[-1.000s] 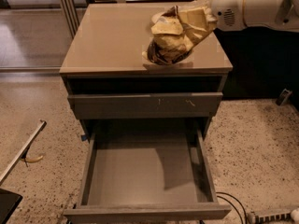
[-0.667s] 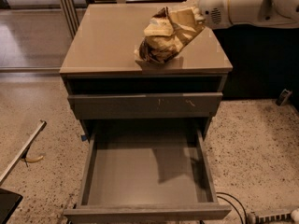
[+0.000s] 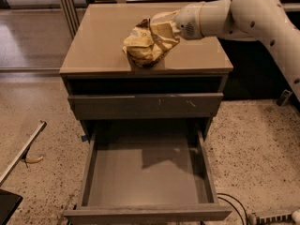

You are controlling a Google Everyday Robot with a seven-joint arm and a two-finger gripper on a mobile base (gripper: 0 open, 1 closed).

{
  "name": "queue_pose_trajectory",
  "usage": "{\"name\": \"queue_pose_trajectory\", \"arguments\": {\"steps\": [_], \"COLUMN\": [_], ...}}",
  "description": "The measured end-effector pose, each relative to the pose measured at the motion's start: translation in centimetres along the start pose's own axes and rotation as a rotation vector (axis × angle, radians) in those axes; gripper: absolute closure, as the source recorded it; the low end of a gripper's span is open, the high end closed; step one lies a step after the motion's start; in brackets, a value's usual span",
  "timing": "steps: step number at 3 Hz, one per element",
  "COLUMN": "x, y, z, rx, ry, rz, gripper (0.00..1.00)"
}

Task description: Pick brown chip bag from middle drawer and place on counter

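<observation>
The brown chip bag [image 3: 143, 48] is crumpled, pale yellow with dark brown patches, and sits over the middle of the counter [image 3: 98, 41]. My gripper [image 3: 161, 32] reaches in from the right on a white arm and is shut on the bag's right side. The bag's lower edge looks to be touching the beige top. The middle drawer [image 3: 147, 172] is pulled fully open below, its grey floor bare with only the arm's shadow on it.
A shut grey drawer front with white scratch marks [image 3: 145, 106] sits above the open drawer. A pale stick [image 3: 21, 153] lies on the speckled floor at left. A dark cable [image 3: 234, 203] lies at bottom right. Dark furniture stands behind the cabinet.
My gripper has carried the bag leftward and down over the counter, from the right part toward the middle. The drawer has not moved.
</observation>
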State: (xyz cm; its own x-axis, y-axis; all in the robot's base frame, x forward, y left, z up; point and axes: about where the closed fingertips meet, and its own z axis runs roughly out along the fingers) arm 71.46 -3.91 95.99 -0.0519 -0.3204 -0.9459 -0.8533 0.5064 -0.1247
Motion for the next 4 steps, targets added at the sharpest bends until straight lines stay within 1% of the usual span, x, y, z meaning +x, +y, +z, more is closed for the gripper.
{"name": "queue_pose_trajectory", "arguments": {"steps": [1,2,3,4], "x": [1.3,2.4,3.3,3.8], "y": [0.1,0.4,0.6,0.7], "z": [3.1,5.4,6.7,7.1], "rx": [-0.023,-0.040,-0.048,-0.046], "ry": [-0.020,-0.020,-0.008,0.005], "rz": [0.025,0.039,0.057,0.071], "gripper": [1.00,1.00,1.00,0.82]}}
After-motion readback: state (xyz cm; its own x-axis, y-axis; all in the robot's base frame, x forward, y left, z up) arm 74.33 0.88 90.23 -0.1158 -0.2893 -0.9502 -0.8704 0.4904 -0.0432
